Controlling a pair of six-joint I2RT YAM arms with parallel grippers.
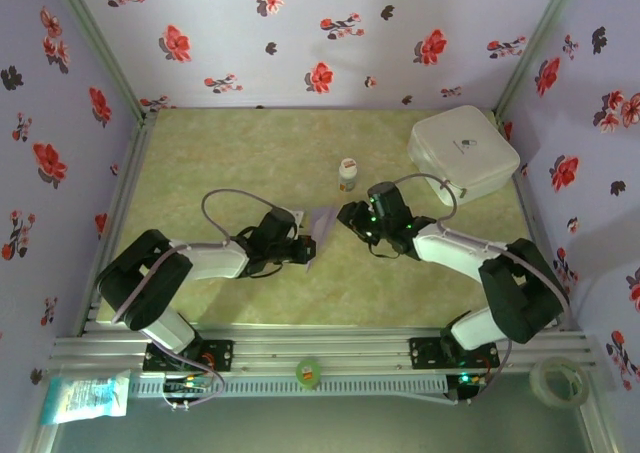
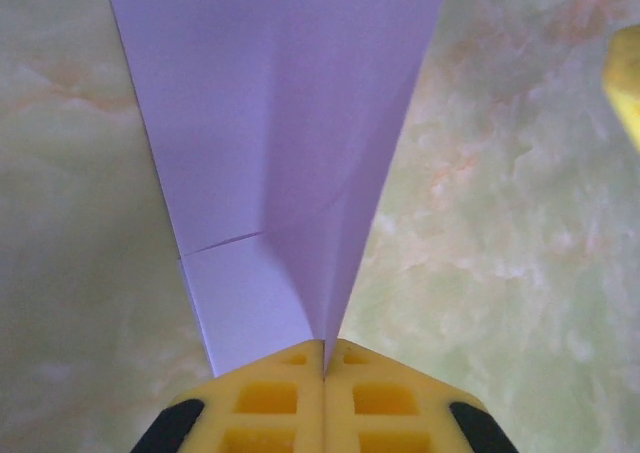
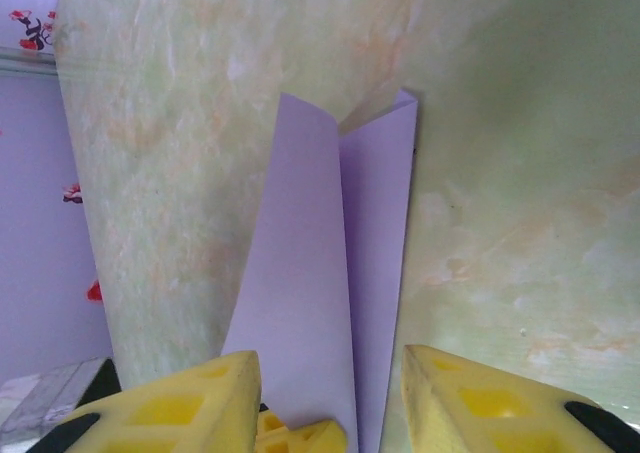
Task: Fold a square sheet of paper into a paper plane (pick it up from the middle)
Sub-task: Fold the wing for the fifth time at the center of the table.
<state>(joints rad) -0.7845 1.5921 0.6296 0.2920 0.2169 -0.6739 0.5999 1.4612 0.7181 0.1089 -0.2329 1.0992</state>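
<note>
The square sheet of paper (image 1: 322, 226) is pale lilac and folded into a slim pointed paper plane shape with a centre crease, held near the table's middle. In the left wrist view my left gripper (image 2: 325, 358) is shut on the narrow end of the paper (image 2: 280, 123), which fans out away from the yellow fingers. My left gripper (image 1: 304, 249) sits just left of the paper from above, my right gripper (image 1: 349, 216) just right of it. My right gripper (image 3: 328, 361) is open, its yellow fingers apart on either side of the paper (image 3: 320, 273).
A white rounded box (image 1: 463, 153) stands at the back right, and a small white bottle (image 1: 347, 174) stands just behind the grippers. A green roll (image 1: 308, 372) and a clear tape roll (image 1: 558, 381) lie by the front rail. Floral walls enclose the green table (image 1: 220, 153).
</note>
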